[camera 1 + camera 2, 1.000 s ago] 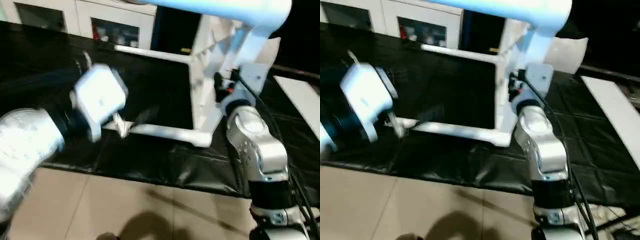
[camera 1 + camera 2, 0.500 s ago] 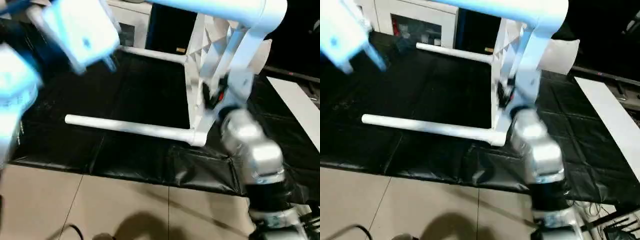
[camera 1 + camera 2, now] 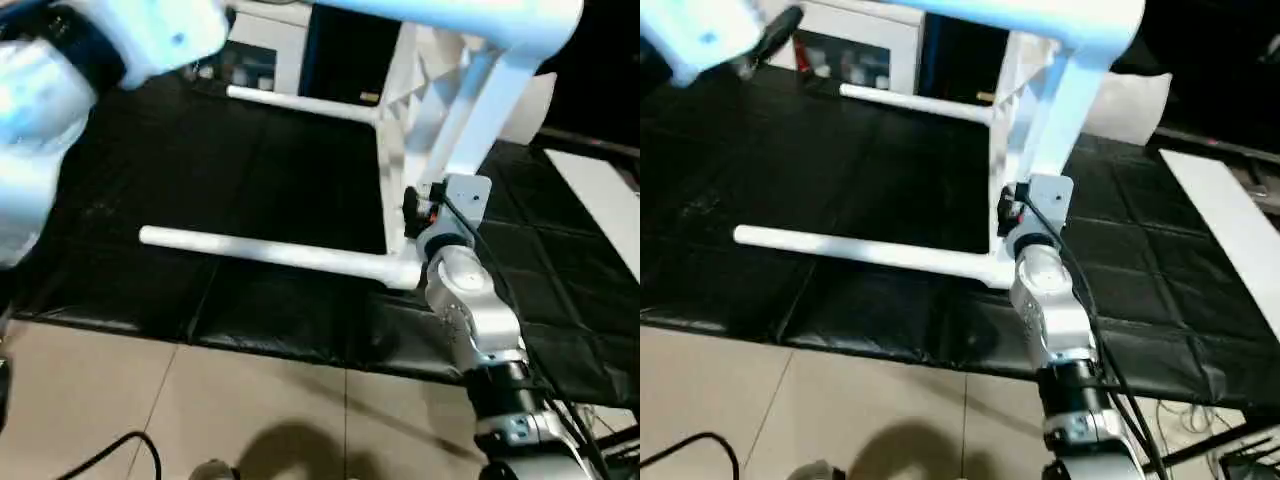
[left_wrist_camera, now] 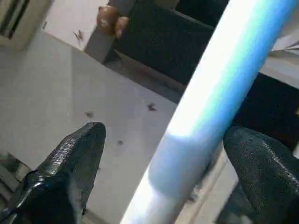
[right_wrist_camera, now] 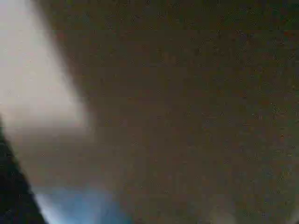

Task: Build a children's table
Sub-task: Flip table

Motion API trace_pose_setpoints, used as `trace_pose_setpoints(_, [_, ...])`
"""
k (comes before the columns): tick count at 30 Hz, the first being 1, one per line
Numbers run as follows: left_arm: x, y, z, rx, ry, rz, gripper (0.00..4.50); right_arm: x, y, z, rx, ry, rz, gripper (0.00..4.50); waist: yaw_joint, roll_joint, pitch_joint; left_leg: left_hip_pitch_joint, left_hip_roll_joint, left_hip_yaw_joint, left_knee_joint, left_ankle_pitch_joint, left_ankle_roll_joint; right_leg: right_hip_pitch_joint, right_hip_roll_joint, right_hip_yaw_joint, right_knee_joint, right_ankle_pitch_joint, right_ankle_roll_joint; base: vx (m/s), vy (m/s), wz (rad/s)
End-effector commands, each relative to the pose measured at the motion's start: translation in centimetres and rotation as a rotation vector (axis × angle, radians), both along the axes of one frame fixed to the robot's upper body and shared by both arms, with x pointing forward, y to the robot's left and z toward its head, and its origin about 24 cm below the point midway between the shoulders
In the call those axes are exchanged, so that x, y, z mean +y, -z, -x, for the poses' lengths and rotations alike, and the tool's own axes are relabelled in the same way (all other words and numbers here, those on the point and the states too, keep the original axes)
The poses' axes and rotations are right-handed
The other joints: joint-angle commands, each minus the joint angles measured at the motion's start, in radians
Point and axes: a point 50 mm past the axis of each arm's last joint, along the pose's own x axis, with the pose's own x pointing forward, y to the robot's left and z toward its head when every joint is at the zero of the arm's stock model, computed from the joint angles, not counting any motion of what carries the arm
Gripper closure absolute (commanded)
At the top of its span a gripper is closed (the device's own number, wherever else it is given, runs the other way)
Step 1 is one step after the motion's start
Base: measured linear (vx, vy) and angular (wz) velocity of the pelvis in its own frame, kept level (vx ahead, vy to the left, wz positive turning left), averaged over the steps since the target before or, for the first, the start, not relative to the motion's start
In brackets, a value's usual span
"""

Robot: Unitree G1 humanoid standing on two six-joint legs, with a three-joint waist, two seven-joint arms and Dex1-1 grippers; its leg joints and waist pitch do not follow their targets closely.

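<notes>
Here the left gripper (image 4: 159, 154), jaws spread wide, straddles a raised table leg (image 4: 219, 88) running diagonally between its fingers; the tabletop (image 3: 425, 120) stands on edge at centre. The right gripper's state cannot be told.

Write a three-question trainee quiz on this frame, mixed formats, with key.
1. True or false: the children's table stands upright on four legs.
2. What sits between the left hand and its open fingers? A) a table leg B) a cable C) a board
3. Fill in: the mat under the table is ___.
Key: 1 false, it lies on its side; 2 A; 3 black.
</notes>
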Motion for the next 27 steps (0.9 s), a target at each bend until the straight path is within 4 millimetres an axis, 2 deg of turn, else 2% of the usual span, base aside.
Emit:
trace_pose_setpoints(1, [-0.3, 0.1, -0.8, -0.002, -0.007, -0.030, 0.00, -0.5, -0.1, -0.3, -0.018, 0.021, -0.002, 2.02, 0.003, 0.049, -0.078, 0.040, 0.066, -0.033, -0.072, -0.227, -0.140, 0.019, -0.123, 0.063, -0.063, -0.034, -0.113, 0.000, 0.000, 0.00])
trace_pose_setpoints(3, [-0.2, 0.5, -1.3, 0.013, -0.015, -0.051, 0.00, -0.3, -0.1, -0.3, -0.026, 0.017, -0.006, 2.26, 0.008, 0.051, -0.078, 0.041, 0.067, -0.032, -0.073, -0.229, -0.137, 0.018, -0.124, 0.063, -0.064, -0.043, -0.115, 0.000, 0.000, 0.00])
trace_pose_setpoints(4, [-0.1, 0.7, -1.4, 0.032, -0.013, -0.051, 0.00, -0.2, -0.1, -0.4, -0.028, 0.015, -0.007, 2.34, 0.011, 0.055, -0.080, 0.042, 0.068, -0.033, -0.073, -0.228, -0.138, 0.019, -0.125, 0.063, -0.061, -0.040, -0.115, 0.000, 0.000, 0.00])
trace_pose_setpoints(5, [-0.1, 0.8, -1.6, 0.044, -0.011, -0.050, 0.18, -0.2, -0.1, -0.4, -0.031, 0.014, -0.008, 2.39, 0.010, 0.054, -0.081, 0.042, 0.068, -0.032, -0.074, -0.227, -0.138, 0.019, -0.124, 0.063, -0.060, -0.035, -0.116, 0.000, 0.000, 0.00])
trace_pose_setpoints(6, [-0.1, 0.9, -1.7, 0.055, 0.000, -0.032, 0.29, -0.1, -0.2, -0.4, -0.036, 0.009, -0.009, 2.45, 0.011, 0.063, -0.081, 0.043, 0.068, -0.033, -0.074, -0.227, -0.141, 0.017, -0.125, 0.062, -0.058, -0.024, -0.120, 0.000, 0.000, 0.00])
trace_pose_setpoints(9, [0.0, 1.0, -1.8, 0.070, 0.019, -0.005, 0.41, 0.1, -0.5, -0.3, -0.051, -0.002, 0.010, 2.53, 0.011, 0.059, -0.081, 0.042, 0.067, -0.032, -0.074, -0.232, -0.139, 0.019, -0.124, 0.062, -0.059, -0.014, -0.128, 0.000, 0.000, 0.00])
trace_pose_setpoints(11, [-0.1, 1.1, -2.0, 0.081, 0.029, -0.007, 0.76, 0.1, -0.5, -0.4, -0.055, -0.005, 0.026, 2.54, 0.012, 0.059, -0.081, 0.042, 0.067, -0.032, -0.074, -0.229, -0.135, 0.020, -0.126, 0.062, -0.059, -0.014, -0.129, 0.000, 0.000, 0.00])
trace_pose_setpoints(12, [-0.2, 1.4, -2.2, 0.098, 0.036, -0.010, 0.76, 0.1, -0.6, -0.4, -0.063, -0.007, 0.032, 2.54, 0.012, 0.056, -0.081, 0.041, 0.066, -0.031, -0.074, -0.222, -0.131, 0.021, -0.126, 0.063, -0.062, -0.015, -0.129, 0.000, 0.000, 0.00])
trace_pose_setpoints(15, [-0.1, 1.8, -2.4, 0.112, 0.031, -0.009, 1.12, 0.1, -0.7, -0.4, -0.071, -0.014, 0.037, 2.56, 0.012, 0.059, -0.080, 0.041, 0.068, -0.032, -0.075, -0.227, -0.130, 0.020, -0.126, 0.062, -0.060, -0.028, -0.129, 0.000, 0.000, 0.00])
trace_pose_setpoints(16, [0.0, 2.0, -2.5, 0.119, 0.022, 0.000, 1.12, 0.2, -1.0, -0.4, -0.078, -0.023, 0.041, 2.56, 0.011, 0.056, -0.080, 0.043, 0.068, -0.031, -0.075, -0.233, -0.129, 0.019, -0.126, 0.063, -0.062, -0.039, -0.128, 0.000, 0.000, 0.00])
trace_pose_setpoints(18, [0.4, 2.2, -2.8, 0.123, 0.003, 0.022, 1.23, 0.4, -1.5, -0.4, -0.094, -0.044, 0.059, 2.56, 0.011, 0.058, -0.080, 0.042, 0.068, -0.032, -0.076, -0.235, -0.127, 0.019, -0.126, 0.063, -0.062, -0.049, -0.128, 0.000, 0.000, 0.00])
trace_pose_setpoints(20, [0.6, 2.2, -2.9, 0.124, -0.006, 0.037, 1.56, 0.5, -1.8, -0.4, -0.104, -0.058, 0.074, 2.56, 0.011, 0.058, -0.079, 0.042, 0.068, -0.032, -0.076, -0.238, -0.126, 0.018, -0.126, 0.063, -0.063, -0.055, -0.127, 0.000, 0.000, 0.00])
trace_pose_setpoints(21, [0.7, 2.2, -2.9, 0.123, -0.010, 0.041, 1.63, 0.6, -1.9, -0.4, -0.108, -0.063, 0.079, 2.56, 0.011, 0.054, -0.080, 0.042, 0.068, -0.031, -0.075, -0.233, -0.123, 0.019, -0.127, 0.064, -0.064, -0.056, -0.127, 0.000, 0.000, 0.00])
trace_pose_setpoints(22, [0.8, 2.2, -3.0, 0.123, -0.016, 0.058, 1.67, 0.6, -2.2, -0.3, -0.118, -0.074, 0.092, 2.56, 0.011, 0.057, -0.079, 0.041, 0.068, -0.031, -0.075, -0.225, -0.120, 0.020, -0.127, 0.064, -0.064, -0.052, -0.127, 0.000, 0.000, 0.00])
trace_pose_setpoints(27, [1.5, 2.0, -3.3, 0.128, -0.040, 0.149, 2.06, 0.4, -3.5, 0.0, -0.171, -0.161, 0.218, 2.56, 0.016, 0.054, -0.081, 0.039, 0.067, -0.028, -0.071, -0.178, -0.103, 0.025, -0.126, 0.063, -0.061, -0.018, -0.124, 0.000, 0.000, 0.00])
